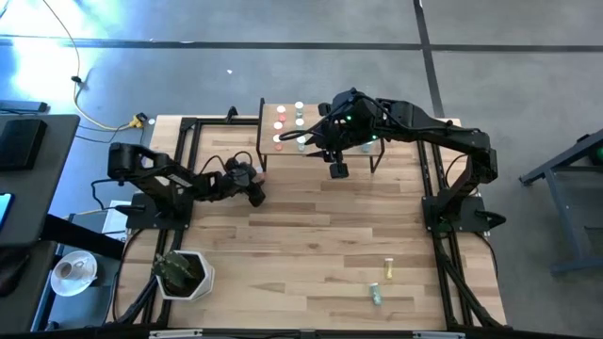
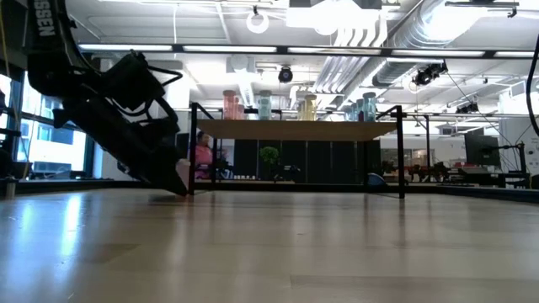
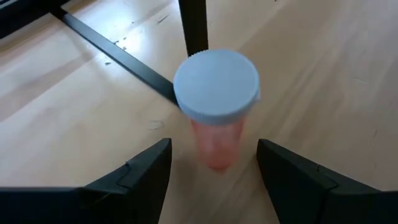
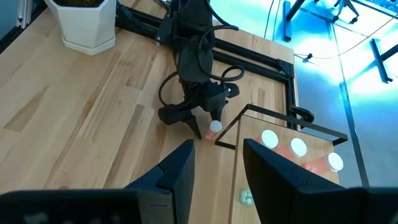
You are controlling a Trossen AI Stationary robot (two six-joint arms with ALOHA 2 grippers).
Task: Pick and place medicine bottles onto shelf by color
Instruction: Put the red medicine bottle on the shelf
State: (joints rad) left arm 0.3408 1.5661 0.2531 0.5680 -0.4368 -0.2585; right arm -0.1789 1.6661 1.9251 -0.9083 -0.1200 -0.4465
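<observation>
An open-plan robotics lab or industrial office: exposed ceiling ducts point(image 2: 396, 34) and strip lights overhead, a polished concrete floor point(image 1: 283, 66) with trailing yellow cable point(image 1: 104, 118), and desks with monitors point(image 2: 480, 150) at three o'clock.

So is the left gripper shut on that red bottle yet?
No, open. In the left wrist view the fingers stand apart on either side of the upright red bottle, not touching it.

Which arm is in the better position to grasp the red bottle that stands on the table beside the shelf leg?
The left arm. Its pincer is open, with the red bottle upright between its fingers, near the shelf leg. The right pincer, also open, hangs over the shelf, away from that bottle.
</observation>
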